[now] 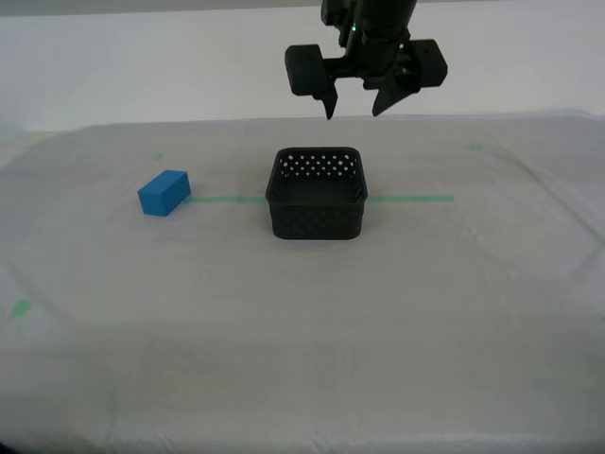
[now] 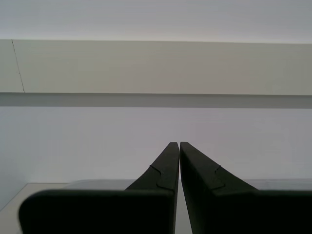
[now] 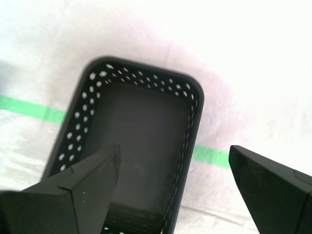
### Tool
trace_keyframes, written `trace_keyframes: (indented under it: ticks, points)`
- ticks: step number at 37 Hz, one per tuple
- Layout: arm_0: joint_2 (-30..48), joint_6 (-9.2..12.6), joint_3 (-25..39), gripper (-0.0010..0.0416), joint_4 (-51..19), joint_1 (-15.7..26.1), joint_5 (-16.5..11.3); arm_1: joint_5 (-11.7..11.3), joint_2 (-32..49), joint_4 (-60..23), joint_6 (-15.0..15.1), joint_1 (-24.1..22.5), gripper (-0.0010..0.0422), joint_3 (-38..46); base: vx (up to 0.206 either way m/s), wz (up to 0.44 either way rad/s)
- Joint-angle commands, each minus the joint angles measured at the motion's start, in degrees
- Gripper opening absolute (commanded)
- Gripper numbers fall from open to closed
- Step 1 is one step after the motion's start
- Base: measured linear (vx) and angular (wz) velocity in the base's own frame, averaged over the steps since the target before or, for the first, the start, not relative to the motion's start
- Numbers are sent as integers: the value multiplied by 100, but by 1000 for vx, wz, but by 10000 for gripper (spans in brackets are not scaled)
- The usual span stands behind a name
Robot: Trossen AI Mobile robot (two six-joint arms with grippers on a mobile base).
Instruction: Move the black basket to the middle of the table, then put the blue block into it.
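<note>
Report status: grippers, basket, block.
My first gripper open above the black basket, empty. My second gripper shut. Blue block on the table, path clear.

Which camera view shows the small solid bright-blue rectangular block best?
The exterior view: the small solid bright-blue rectangular block lies whole and unobstructed on the cloth-covered table, toward that view's left. The first wrist view shows only the black perforated basket; the second shows only shut fingers and wall.
</note>
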Motion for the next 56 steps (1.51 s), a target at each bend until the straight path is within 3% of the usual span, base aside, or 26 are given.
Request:
trace_keyframes:
  ticks: [1,6,10,12,18,24,33,51,56]
  points:
    - [-229,-118,4,300,-39,-2,33,9,-2,28,9,0,0,2,0,0]
    - [-542,-428,4,302,-31,-2,142,9,-2,28,9,-2,0,2,0,0]
    - [-785,-763,4,313,-24,-26,546,9,-2,28,9,0,0,2,0,0]
    - [-896,-892,4,315,-31,-72,599,9,-2,28,9,-2,0,2,0,0]
    - [-1226,-1014,4,309,-66,-328,551,9,-2,28,9,-2,0,2,0,0]
    - [-1554,-1167,4,309,-120,-734,310,9,-2,31,9,-2,0,2,0,0]
    - [-1880,-1386,0,313,-254,-1436,313,9,-2,28,9,0,0,2,0,0]
    - [-2015,-1694,-2,314,-413,-2944,302,9,-2,31,9,0,0,2,0,0]
    - [-2015,-1746,-2,313,-426,-3340,136,9,-2,28,9,-2,0,2,0,0]
